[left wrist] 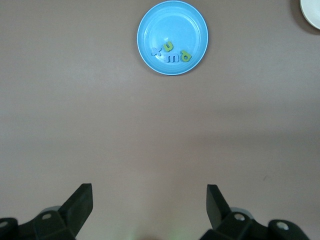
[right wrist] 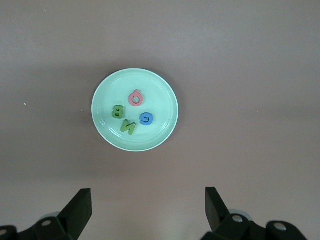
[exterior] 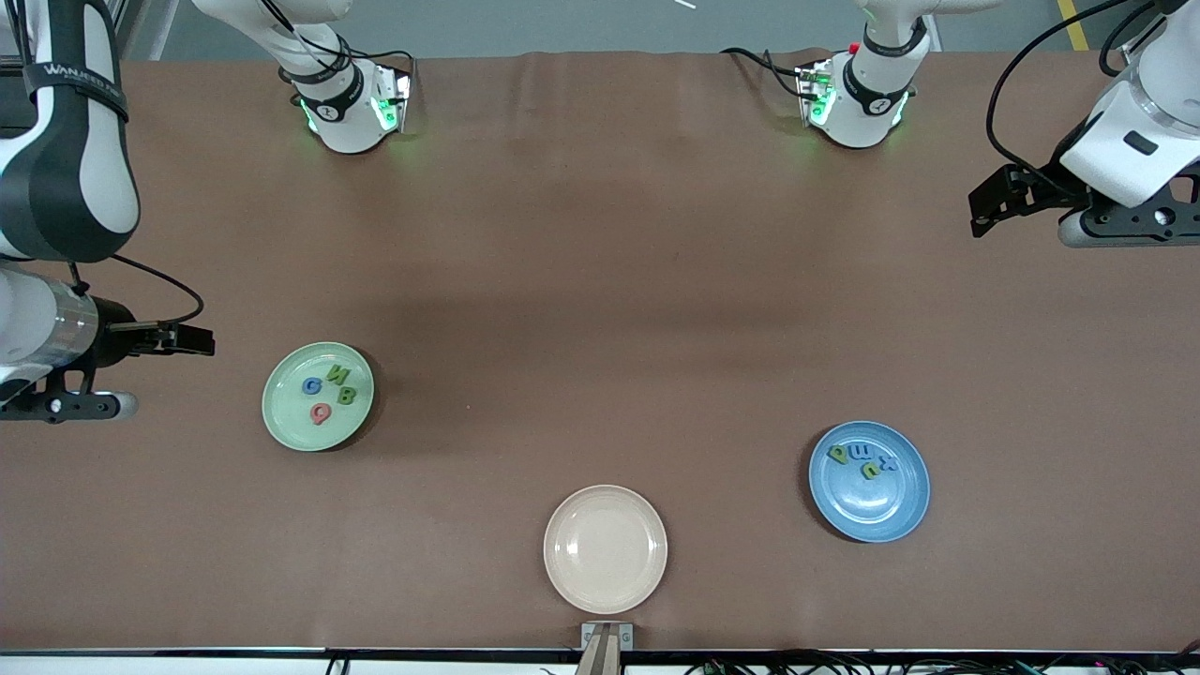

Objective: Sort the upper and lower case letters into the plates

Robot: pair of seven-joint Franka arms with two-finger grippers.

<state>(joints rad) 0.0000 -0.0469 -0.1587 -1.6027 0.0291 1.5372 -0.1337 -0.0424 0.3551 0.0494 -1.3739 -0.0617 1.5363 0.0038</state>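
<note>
The pale green plate (exterior: 287, 424) lies toward the right arm's end of the table and holds a blue G (exterior: 312, 385), a green N (exterior: 338, 378), a green B (exterior: 346, 396) and a pink letter (exterior: 322, 412). The blue plate (exterior: 872, 514) lies toward the left arm's end and holds several small green and blue lower case letters (exterior: 869, 461). My right gripper (exterior: 199, 339) is open and empty, up in the air beside the green plate (right wrist: 161, 89). My left gripper (exterior: 981, 212) is open and empty, over bare table, apart from the blue plate (left wrist: 171, 24).
An empty cream-beige plate (exterior: 606, 548) lies near the table's front edge, between the two other plates; its rim shows in the left wrist view (left wrist: 312, 12). Brown table cloth (exterior: 600, 309) covers the table. The arms' bases stand along the back edge.
</note>
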